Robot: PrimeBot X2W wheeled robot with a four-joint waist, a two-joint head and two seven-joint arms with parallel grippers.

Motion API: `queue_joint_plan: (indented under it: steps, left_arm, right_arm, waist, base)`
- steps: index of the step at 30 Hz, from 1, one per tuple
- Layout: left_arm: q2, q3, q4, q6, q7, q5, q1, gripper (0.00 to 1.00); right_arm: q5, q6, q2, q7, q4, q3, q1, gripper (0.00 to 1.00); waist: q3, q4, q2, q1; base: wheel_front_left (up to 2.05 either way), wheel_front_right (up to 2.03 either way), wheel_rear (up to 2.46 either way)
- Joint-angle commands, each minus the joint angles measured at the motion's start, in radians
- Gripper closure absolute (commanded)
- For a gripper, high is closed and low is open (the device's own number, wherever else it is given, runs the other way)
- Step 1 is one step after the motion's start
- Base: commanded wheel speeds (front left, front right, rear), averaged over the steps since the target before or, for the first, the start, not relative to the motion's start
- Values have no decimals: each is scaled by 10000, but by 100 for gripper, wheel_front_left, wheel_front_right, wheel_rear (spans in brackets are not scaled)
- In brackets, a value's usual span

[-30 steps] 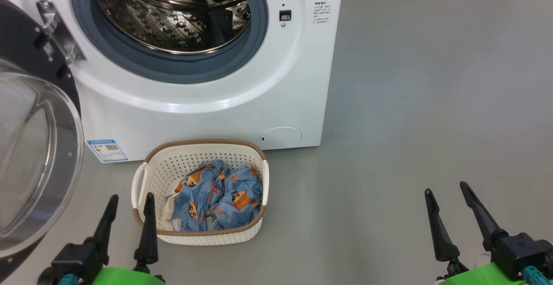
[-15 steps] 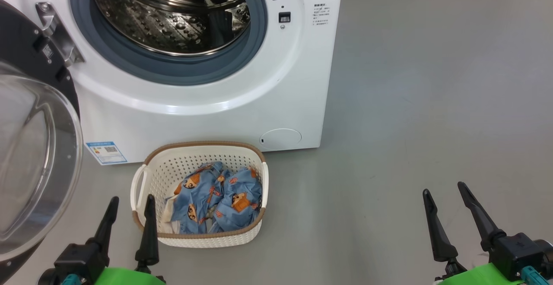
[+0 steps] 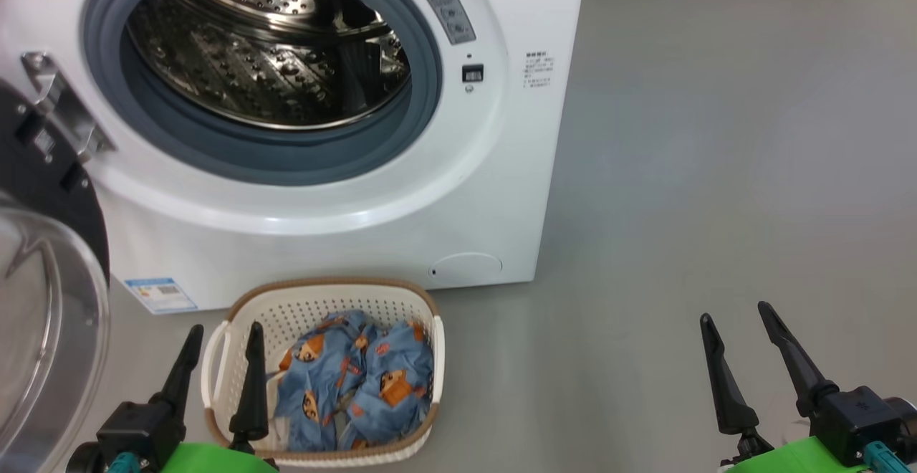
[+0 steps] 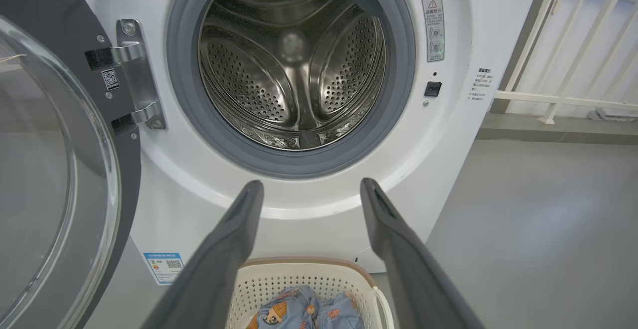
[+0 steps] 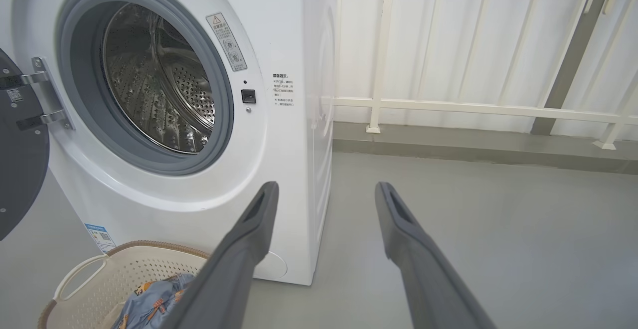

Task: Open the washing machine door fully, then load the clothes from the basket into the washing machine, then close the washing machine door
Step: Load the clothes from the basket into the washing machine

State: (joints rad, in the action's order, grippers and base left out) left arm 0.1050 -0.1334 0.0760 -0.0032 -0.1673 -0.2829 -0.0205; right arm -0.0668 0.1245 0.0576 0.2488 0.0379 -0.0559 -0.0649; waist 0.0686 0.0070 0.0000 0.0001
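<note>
Head view: one big white boxy front-loading washing machine [image 3: 358,229]. Its one round glossy black door with bulging clear glass [image 3: 43,330] is swung open at the machine's left. One small cream perforated plastic basket [image 3: 337,294] stands just before the machine, holding one heap of light blue, orange-printed clothes [image 3: 358,387]. Two grippers: left gripper [image 3: 225,326] before the machine, right gripper [image 3: 735,312] off the machine's right.

Left wrist view: two fingers spread, nothing between; one steel drum [image 4: 294,70] inside the machine.

Right wrist view: two fingers spread, nothing between; one white railing [image 5: 473,105] behind the machine's right.
</note>
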Motion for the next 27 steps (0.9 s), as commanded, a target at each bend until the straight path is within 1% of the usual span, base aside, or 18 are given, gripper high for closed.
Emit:
queue_joint_plan:
  steps: [1, 8, 27]
  left_arm:
    - [233, 307, -329, 44, -4, 92, -201, 0]
    - [279, 242, -387, 82, -8, 64, -181, 0]
    - [345, 87, -381, 130, 187, -141, -115, 0]
  right_arm:
    - [-147, 62, 38, 129, 240, 209, 111, 0]
    - [-125, 62, 26, 129, 250, 239, 108, 0]
    - [-133, 62, -25, 130, 194, 262, 97, 0]
  waist:
    - [0, 3, 0, -1]
    - [3, 14, 0, -1]
    - [-87, 62, 0, -1]
  base:
    - [139, -139, 0]
    - [82, -82, 0]
    - [1, -1, 0]
